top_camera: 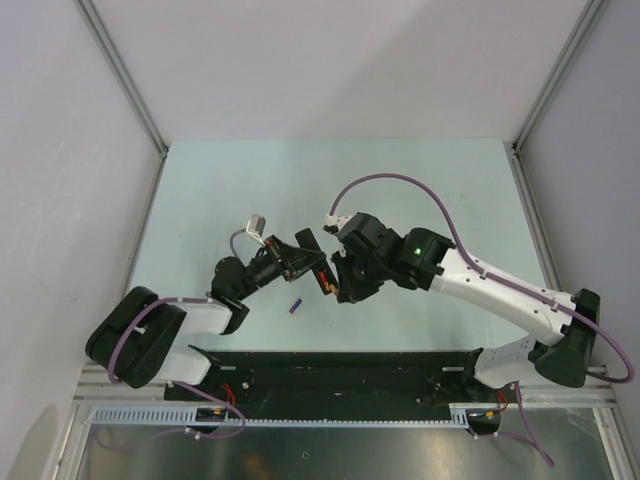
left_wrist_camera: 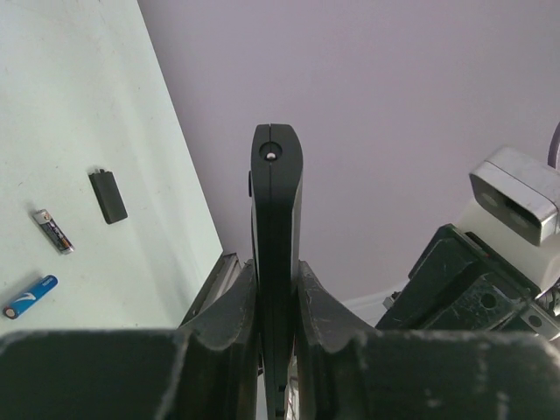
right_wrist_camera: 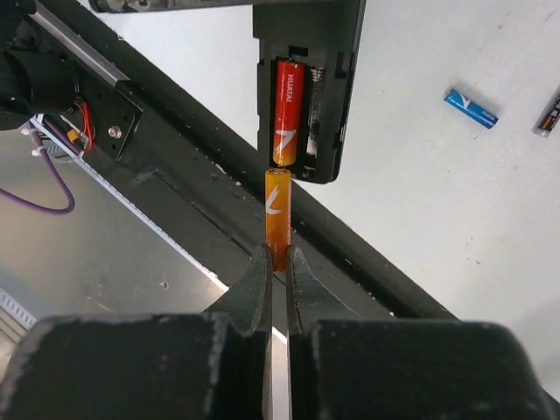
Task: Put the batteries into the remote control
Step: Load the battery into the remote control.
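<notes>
My left gripper (top_camera: 300, 260) is shut on the black remote control (top_camera: 311, 248) and holds it above the table. In the left wrist view the remote (left_wrist_camera: 276, 201) stands edge-on between the jaws of the left gripper (left_wrist_camera: 276, 273). My right gripper (right_wrist_camera: 278, 258) is shut on an orange battery (right_wrist_camera: 277, 214), whose tip is just below the remote's (right_wrist_camera: 308, 52) open recess. One orange-red battery (right_wrist_camera: 289, 112) lies in the left slot; the slot beside it looks empty. In the top view the right gripper (top_camera: 343, 283) meets the remote with the battery (top_camera: 327, 287).
A blue battery (left_wrist_camera: 29, 297) and a dark grey battery (left_wrist_camera: 52, 231) lie on the pale table beside a small black cover (left_wrist_camera: 108, 195). The blue one also shows in the right wrist view (right_wrist_camera: 470, 108). A black rail (top_camera: 330, 372) runs along the near edge.
</notes>
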Available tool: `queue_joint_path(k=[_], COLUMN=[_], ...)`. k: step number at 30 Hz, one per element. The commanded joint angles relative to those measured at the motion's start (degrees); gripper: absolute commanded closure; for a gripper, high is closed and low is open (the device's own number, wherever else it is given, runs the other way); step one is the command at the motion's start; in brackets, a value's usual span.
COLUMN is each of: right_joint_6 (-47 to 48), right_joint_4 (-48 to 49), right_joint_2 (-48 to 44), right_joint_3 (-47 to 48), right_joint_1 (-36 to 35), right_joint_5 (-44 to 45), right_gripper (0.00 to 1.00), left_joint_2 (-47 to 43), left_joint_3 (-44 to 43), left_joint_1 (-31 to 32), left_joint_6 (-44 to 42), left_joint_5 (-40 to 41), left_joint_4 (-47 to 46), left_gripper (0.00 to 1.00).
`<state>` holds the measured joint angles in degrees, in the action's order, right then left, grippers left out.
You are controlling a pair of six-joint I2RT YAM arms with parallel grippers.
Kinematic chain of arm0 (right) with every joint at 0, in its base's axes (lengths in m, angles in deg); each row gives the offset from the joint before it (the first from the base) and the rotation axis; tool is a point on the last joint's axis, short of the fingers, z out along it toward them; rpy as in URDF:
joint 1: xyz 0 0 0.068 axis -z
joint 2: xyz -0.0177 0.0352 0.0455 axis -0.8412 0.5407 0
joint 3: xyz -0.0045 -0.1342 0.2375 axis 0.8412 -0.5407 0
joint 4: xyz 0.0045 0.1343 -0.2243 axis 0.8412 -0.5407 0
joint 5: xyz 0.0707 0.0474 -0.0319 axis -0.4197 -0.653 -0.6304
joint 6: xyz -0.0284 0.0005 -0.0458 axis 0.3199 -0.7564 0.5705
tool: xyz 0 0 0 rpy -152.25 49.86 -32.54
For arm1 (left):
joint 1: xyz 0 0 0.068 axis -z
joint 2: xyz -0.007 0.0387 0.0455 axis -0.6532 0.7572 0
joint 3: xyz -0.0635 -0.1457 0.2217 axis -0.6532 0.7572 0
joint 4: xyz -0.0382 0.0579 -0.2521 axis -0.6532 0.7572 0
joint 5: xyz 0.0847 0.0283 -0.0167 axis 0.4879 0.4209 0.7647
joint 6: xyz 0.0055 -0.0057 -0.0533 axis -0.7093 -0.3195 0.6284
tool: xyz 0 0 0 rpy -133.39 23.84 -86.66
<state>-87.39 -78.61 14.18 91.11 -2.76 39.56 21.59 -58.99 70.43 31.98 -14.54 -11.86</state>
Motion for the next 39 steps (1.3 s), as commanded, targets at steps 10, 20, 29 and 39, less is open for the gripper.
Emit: queue_joint_path(k=[10, 20, 29, 39], right_joint_6=[-1.78, -1.51, -1.16, -0.72], right_joint_4=[-8.0, -11.26, -11.17, -10.55], right_joint_2=[7.32, 10.22, 11.98, 14.44], right_joint_3=[11.67, 13.26, 12.73, 13.08], right_joint_1=[2.72, 3.87, 4.4, 5.1], right_joint_5=[-2.75, -2.75, -3.37, -4.25], right_gripper=[1.0, 1.0, 1.0, 1.0], left_joint_2=[0.73, 2.84, 3.28, 2.58], left_joint_3=[0.77, 1.74, 1.56, 2.0], left_joint_1=[1.46, 1.55, 1.64, 2.34], left_joint_6=[2.5, 4.26, 4.26, 4.43], left_joint_5=[2.55, 2.9, 2.81, 3.51], left_joint_4=[-4.93, -4.93, -4.93, -4.93], left_gripper=[1.0, 1.0, 1.0, 1.0])
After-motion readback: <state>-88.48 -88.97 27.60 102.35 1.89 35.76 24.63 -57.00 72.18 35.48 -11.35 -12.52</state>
